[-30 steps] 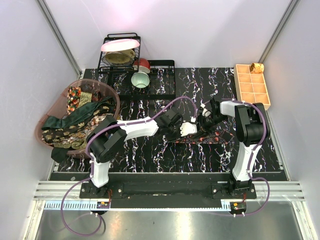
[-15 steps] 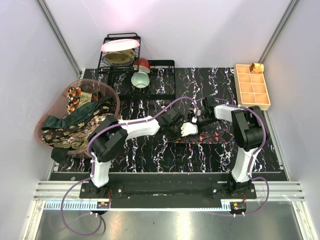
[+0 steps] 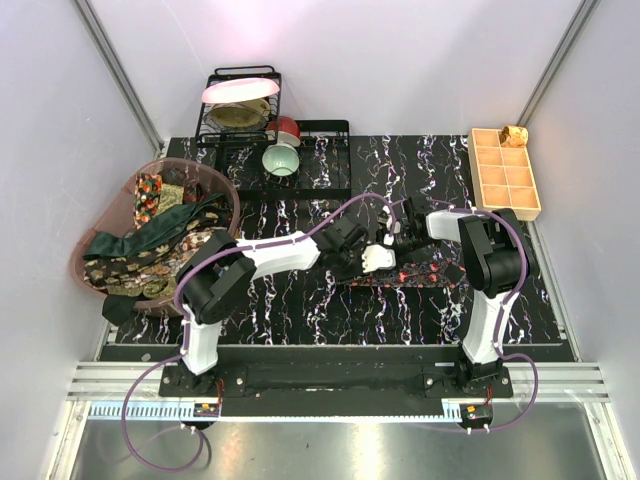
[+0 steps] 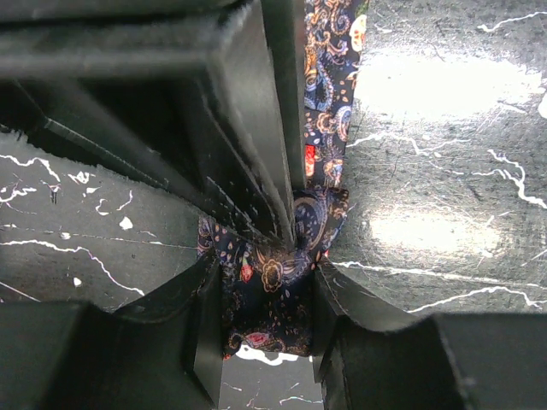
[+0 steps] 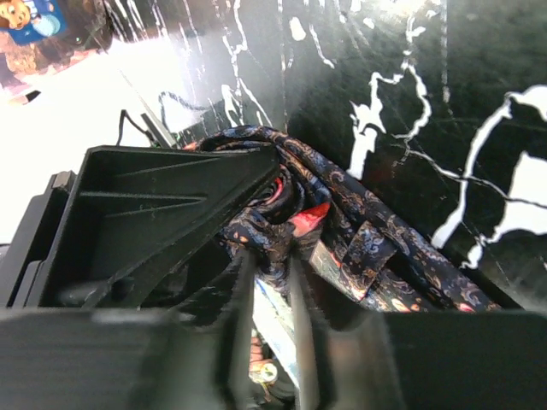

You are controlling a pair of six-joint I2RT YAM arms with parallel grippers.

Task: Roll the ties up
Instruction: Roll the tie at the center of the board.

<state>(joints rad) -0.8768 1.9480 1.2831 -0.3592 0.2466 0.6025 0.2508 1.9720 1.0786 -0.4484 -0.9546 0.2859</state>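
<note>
From above, the two arms meet over the black marbled mat (image 3: pixel 320 312), a little right of its middle and nearer its front edge than its back. A dark tie (image 3: pixel 428 273) with red flecks lies flat there, running toward the mat's right edge. The wrist views show what the overhead view hides: up close the cloth is navy paisley in orange and red, and its end is bunched into a loose roll. The left gripper (image 4: pixel 267 286) is about half closed, with that roll wedged between its fingers and touching both. The right gripper (image 3: pixel 402 238) pokes its tips into the same roll from the other side; it stands nearly closed. More ties (image 3: pixel 150 240) fill the pinkish basket (image 3: pixel 232 195) at the mat's left edge.
</note>
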